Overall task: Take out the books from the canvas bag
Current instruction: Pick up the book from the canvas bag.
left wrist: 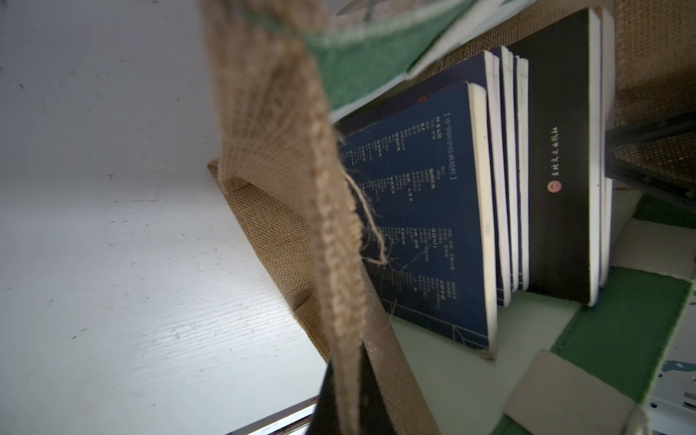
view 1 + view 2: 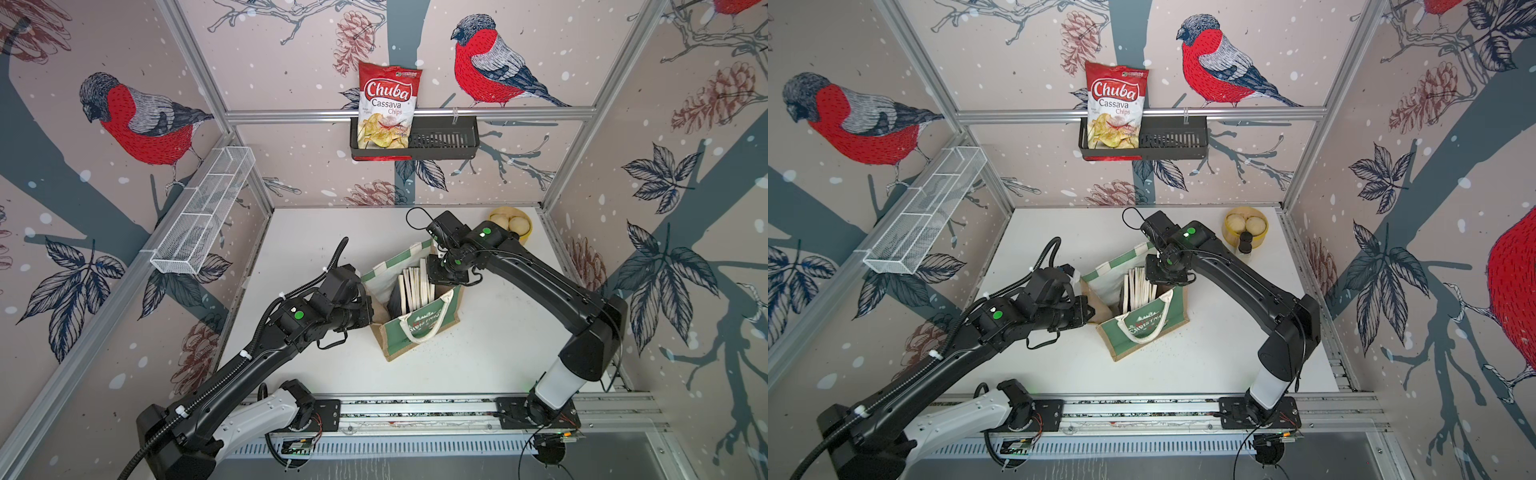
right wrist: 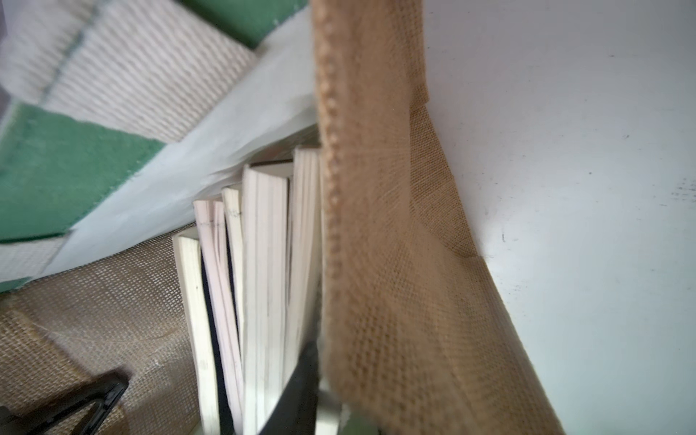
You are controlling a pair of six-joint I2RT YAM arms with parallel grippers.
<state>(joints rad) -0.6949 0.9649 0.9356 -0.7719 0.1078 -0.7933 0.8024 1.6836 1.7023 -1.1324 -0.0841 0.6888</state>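
Nearest, the two arm bases sit on the rail (image 2: 415, 409) at the front edge of the white table (image 2: 498, 365). Past them, mid-table, the canvas bag (image 2: 442, 326) stands upright with its mouth open, a white rope handle (image 2: 422, 340) hanging over its near green panel. The books (image 2: 415, 286) are all inside it, standing on edge in one row with page edges up, as both top views show (image 2: 1138, 286). The left wrist view shows navy covers (image 1: 414, 211) nearest that gripper and a black cover (image 1: 557, 158) beyond them (the print is too blurred to read).

The left gripper (image 2: 368, 309) is at the bag's left jute wall, its jaws pressed together on that wall's rim; the jute edge runs between its fingers (image 1: 329, 399). The right gripper (image 2: 445, 276) points down at the bag's far right corner. In the right wrist view one dark finger (image 3: 301, 376) is inside, just beside the outermost book, with the jute wall on its other side. Whether the jaws squeeze that wall or only straddle it, I cannot tell.

Farther back, a yellow bowl (image 2: 509, 226) sits near the table's far right corner. On the back wall a black basket (image 2: 444, 139) holds a red chips bag (image 2: 388, 108).
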